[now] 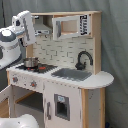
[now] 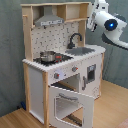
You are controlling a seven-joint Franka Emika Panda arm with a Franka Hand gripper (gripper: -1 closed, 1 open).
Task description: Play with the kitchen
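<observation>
Kitchen (image 2: 55,75): smooth white panels, pale wood frame.

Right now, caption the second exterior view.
Panda arm beside toy kitchen; oven door open, pot on stovetop.

In the first exterior view you see the kitchen (image 1: 60,75) facing you at an angle, with a small metal pot (image 1: 31,62) on the black stovetop (image 1: 35,66), and the grey sink (image 1: 71,74) beneath the black faucet (image 1: 83,59). Your arm (image 1: 15,37) rises at the first exterior view's left, beside the hood (image 1: 42,31).
</observation>
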